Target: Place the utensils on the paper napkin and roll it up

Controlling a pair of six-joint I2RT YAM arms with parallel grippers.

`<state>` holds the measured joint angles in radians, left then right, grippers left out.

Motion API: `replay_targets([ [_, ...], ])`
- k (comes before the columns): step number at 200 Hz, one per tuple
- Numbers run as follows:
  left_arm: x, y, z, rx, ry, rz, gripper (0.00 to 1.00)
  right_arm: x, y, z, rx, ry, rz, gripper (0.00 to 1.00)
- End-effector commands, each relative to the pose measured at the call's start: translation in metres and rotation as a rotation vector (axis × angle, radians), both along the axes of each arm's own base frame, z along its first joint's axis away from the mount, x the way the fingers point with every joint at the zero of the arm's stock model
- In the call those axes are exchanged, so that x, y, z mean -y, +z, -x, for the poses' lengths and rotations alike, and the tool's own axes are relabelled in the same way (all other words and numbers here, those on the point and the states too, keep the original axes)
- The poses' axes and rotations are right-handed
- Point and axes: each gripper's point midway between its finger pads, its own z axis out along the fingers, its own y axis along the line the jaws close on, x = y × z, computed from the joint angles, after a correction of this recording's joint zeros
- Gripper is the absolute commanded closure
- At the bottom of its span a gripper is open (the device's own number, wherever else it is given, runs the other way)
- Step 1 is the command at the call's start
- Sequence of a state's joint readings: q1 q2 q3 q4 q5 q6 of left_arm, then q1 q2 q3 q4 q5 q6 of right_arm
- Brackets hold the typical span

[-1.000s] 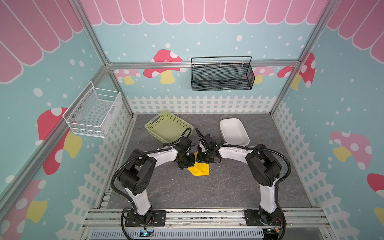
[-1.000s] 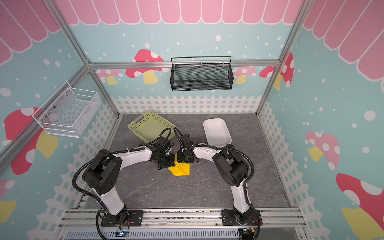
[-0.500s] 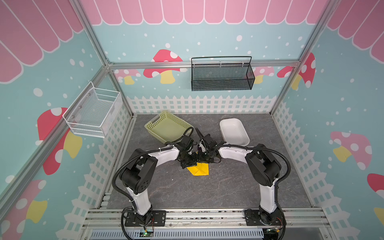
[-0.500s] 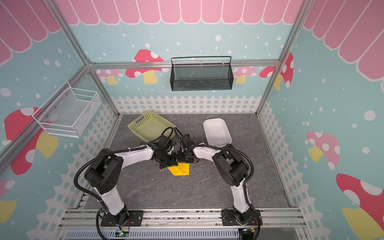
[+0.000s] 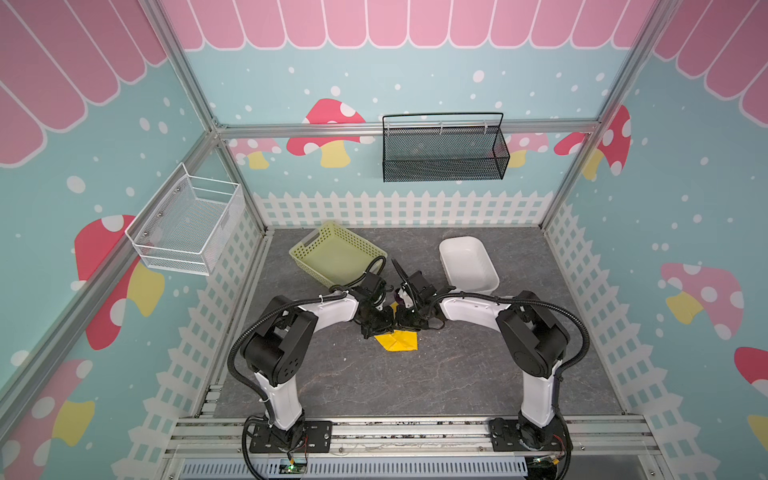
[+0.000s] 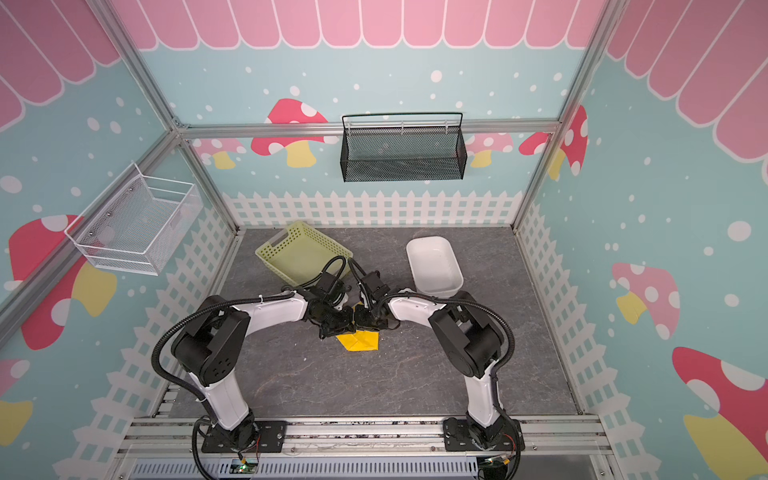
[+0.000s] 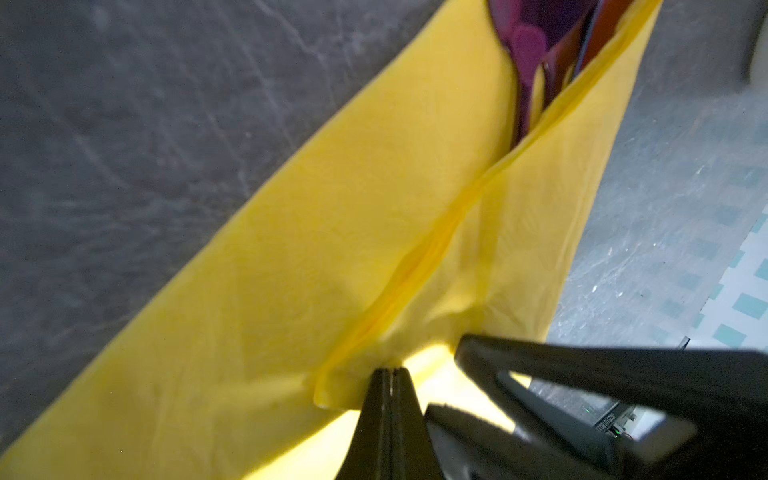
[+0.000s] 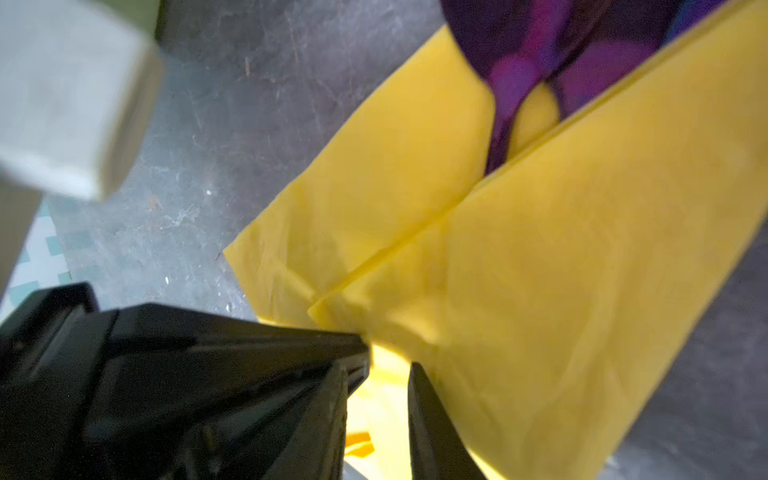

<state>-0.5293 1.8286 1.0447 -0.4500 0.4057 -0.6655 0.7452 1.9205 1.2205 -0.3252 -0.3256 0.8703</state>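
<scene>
The yellow paper napkin (image 5: 397,340) (image 6: 360,341) lies mid-table, folded over the utensils. Only their purple ends (image 7: 536,41) (image 8: 519,75) stick out at the far end of the fold; the black fork cannot be made out. My left gripper (image 7: 390,372) (image 5: 376,328) is shut on the near corner of the napkin's (image 7: 332,249) folded flap. My right gripper (image 8: 388,370) (image 5: 405,324) sits right beside it. Its jaws stand slightly apart at the edge of the napkin (image 8: 540,270), with yellow paper showing in the gap. Both wrists hide the napkin's far part in both top views.
A pale green perforated basket (image 5: 336,257) stands behind the left arm and a white tub (image 5: 467,266) behind the right one. A black wire basket (image 5: 442,149) hangs on the back wall, a white wire basket (image 5: 187,224) on the left wall.
The left gripper has edged right until it sits against the right gripper over the napkin. The right jaws have narrowed.
</scene>
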Motion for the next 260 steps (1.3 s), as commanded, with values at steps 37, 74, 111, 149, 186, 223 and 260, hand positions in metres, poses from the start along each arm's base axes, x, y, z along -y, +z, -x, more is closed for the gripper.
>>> replay_targets([
  [37,-0.018,-0.022,0.01,-0.036,0.012,-0.083,0.97,-0.004,0.004,0.029,-0.051,0.02,-0.024,0.79],
  [74,-0.021,-0.023,0.01,-0.036,0.015,-0.088,0.97,0.005,-0.008,0.034,-0.058,0.012,0.03,0.79],
  [111,-0.021,-0.023,0.009,-0.035,0.018,-0.09,0.97,0.013,-0.017,0.034,-0.057,0.011,0.084,0.78],
  [149,-0.023,-0.026,0.011,-0.042,0.02,-0.095,0.97,0.019,-0.021,0.035,-0.056,0.008,0.116,0.75],
  [186,-0.023,-0.025,0.01,-0.04,0.025,-0.093,0.97,0.021,-0.023,0.037,-0.063,0.008,0.122,0.71],
  [223,-0.019,-0.017,0.005,-0.027,0.024,-0.074,0.97,0.023,-0.04,0.042,-0.098,0.016,0.145,0.71],
  [260,-0.01,0.007,-0.002,0.008,0.025,-0.025,0.95,0.025,-0.049,0.045,-0.114,0.017,0.15,0.74],
])
